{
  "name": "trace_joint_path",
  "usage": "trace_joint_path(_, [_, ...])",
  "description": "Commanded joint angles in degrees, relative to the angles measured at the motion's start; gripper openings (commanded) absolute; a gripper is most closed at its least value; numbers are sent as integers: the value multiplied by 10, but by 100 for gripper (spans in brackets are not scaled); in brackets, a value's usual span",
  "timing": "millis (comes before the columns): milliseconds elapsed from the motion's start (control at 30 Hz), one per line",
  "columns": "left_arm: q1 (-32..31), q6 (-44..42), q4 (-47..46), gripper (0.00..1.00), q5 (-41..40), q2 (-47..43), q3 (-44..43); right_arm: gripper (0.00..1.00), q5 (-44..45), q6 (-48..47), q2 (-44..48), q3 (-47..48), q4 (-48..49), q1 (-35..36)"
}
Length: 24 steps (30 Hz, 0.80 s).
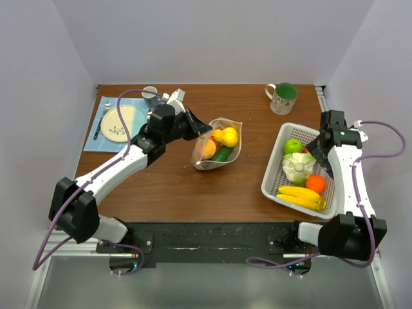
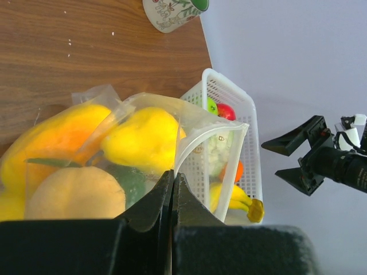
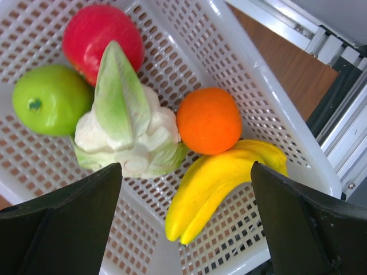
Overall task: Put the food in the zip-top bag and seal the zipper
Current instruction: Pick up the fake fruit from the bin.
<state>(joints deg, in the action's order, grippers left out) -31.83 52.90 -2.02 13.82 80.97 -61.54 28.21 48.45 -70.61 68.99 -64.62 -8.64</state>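
- Looking down from above, we saw the zip-top bag (image 1: 199, 161) lying mid-desk (image 1: 161, 187), with food (image 1: 226, 136) inside it: yellow pieces, an orange-toned piece and a dark green one.
- The left fingers (image 2: 157, 212) were pressed together, pinching the film at the bag's left edge.
- The white basket (image 1: 273, 174) sat at the right of the desk, well apart from the bag. It held a green apple (image 3: 43, 100), a red apple (image 3: 103, 34), a pale cauliflower (image 3: 126, 126), an orange (image 3: 208, 120) and bananas (image 3: 221, 183).
- The right fingers (image 3: 69, 229) hung spread wide above the basket, touching nothing.
- A mug (image 1: 282, 98) stood at the far edge, and a plate (image 1: 122, 123) lay far left.
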Motion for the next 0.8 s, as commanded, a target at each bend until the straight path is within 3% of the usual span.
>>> trace_joint_path(0, [5, -25, 16, 0, -15, 3, -39, 99, -21, -13, -31, -20, 75, -78])
trace_joint_path(133, [5, -29, 19, 0, -25, 7, -53, 98, -77, -31, -95, -28, 121, -117])
trace_joint_path(367, [5, -30, 37, 0, -38, 7, -61, 98, -149, -52, -130, -36, 247, -123])
trace_joint_path(600, [6, -39, 43, 0, -41, 17, -75, 99, -184, -70, -163, -29, 317, -123])
trace_joint_path(767, [12, -40, 38, 0, -34, 25, -80, 99, -256, -86, -190, -33, 367, -122])
